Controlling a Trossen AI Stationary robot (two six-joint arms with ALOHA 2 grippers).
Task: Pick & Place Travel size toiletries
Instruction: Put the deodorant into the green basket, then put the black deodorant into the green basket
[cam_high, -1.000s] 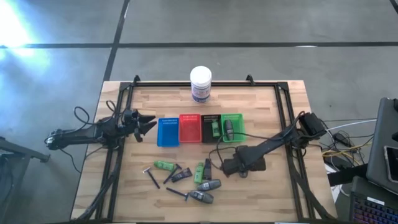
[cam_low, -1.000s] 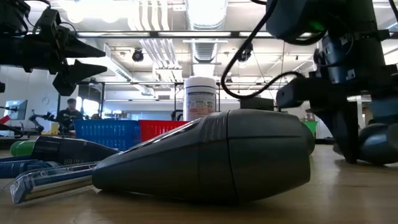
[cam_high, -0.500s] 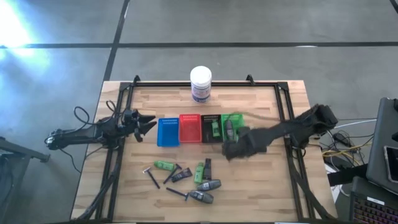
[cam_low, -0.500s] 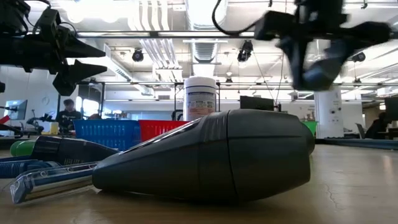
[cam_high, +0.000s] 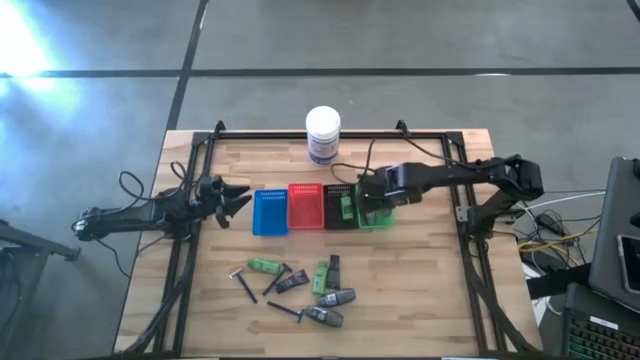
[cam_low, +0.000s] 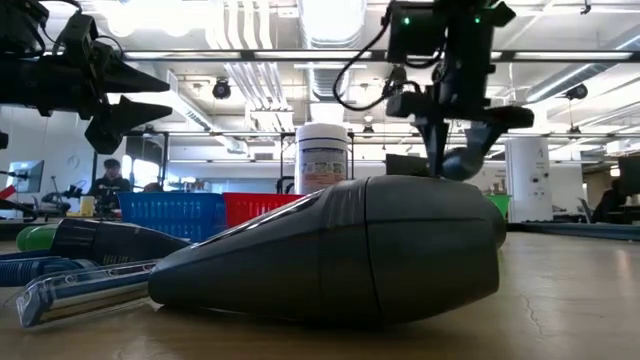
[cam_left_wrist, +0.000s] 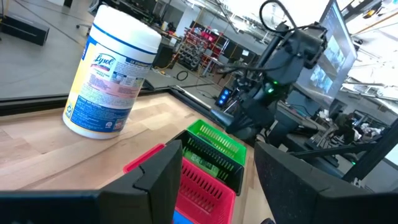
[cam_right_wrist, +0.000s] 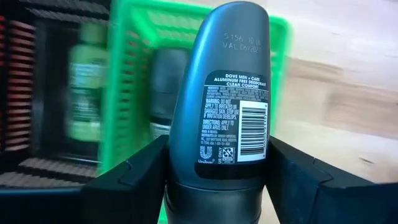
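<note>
Right gripper (cam_right_wrist: 217, 168) clamped on grey mini bottle (cam_right_wrist: 227, 93), long axis pointing away from the wrist, poised over green tray (cam_high: 381, 219). Left gripper (cam_high: 240, 199) spread, waiting far side.

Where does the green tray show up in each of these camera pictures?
High view: green tray, rightmost of four, under the right gripper.
Low view: a green sliver behind the big grey bottle.
Left wrist, beyond the red tray.
Right wrist, behind the held bottle.
Shared landmark: white jar.
</note>
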